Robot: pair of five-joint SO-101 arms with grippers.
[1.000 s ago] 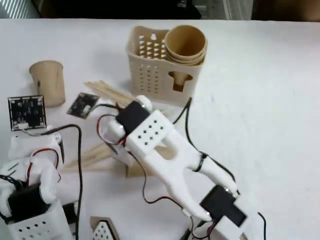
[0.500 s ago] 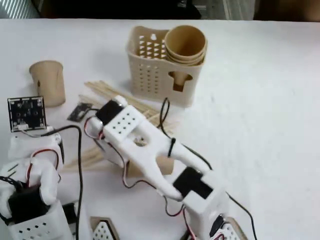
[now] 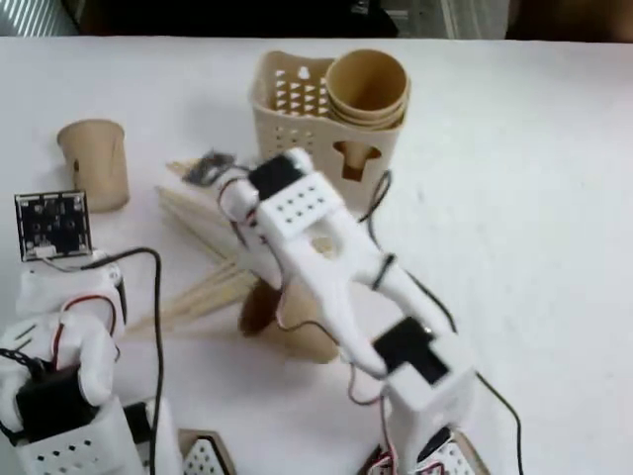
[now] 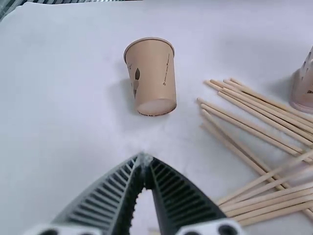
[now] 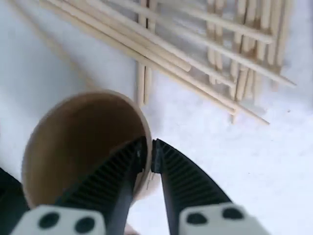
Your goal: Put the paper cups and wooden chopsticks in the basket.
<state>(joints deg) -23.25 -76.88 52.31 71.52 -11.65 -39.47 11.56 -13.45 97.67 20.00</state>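
High view: raise the gripped cup point(image 3: 311, 341) clear of the chopsticks point(image 3: 193, 302) before swinging it to the basket point(image 3: 297, 148); the arm hides part of the cup. Left wrist view: the left tool point(image 4: 143, 157) is closed and empty, near the cup lying on its side on the table point(image 4: 58, 98). Right wrist view: the right tool point(image 5: 147, 143) pinches the cup rim; the cup's lower part is hidden behind the tool.

no legible words or numbers, small dark printed marks on the paper cup point(image 4: 149, 76), unreadable
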